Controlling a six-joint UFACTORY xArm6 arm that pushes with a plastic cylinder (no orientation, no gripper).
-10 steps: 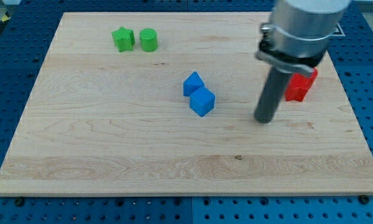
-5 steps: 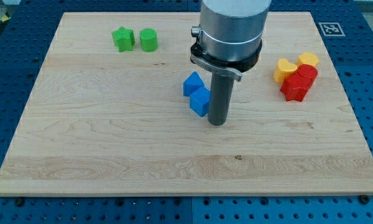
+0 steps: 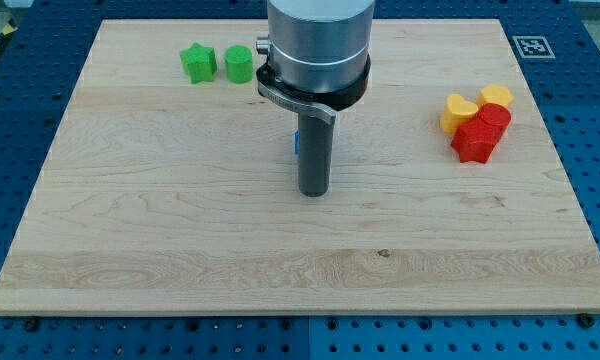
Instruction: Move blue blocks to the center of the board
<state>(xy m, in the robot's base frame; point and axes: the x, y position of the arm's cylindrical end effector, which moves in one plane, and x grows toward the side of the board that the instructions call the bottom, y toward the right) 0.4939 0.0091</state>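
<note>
My dark rod stands over the middle of the wooden board (image 3: 180,230), with my tip (image 3: 313,192) on the board surface. The two blue blocks are almost fully hidden behind the rod; only a thin blue sliver (image 3: 296,142) shows at the rod's left edge. My tip sits just below and in front of where the blue blocks lie. I cannot tell whether it touches them.
A green star block (image 3: 197,62) and a green cylinder (image 3: 239,63) sit at the view's top left. At the right, a yellow heart (image 3: 458,111), a yellow block (image 3: 497,96) and two red blocks (image 3: 480,133) cluster together.
The rod has moved left, from beside the red blocks to the right side of the blue blocks and then in front of them, hiding them.
</note>
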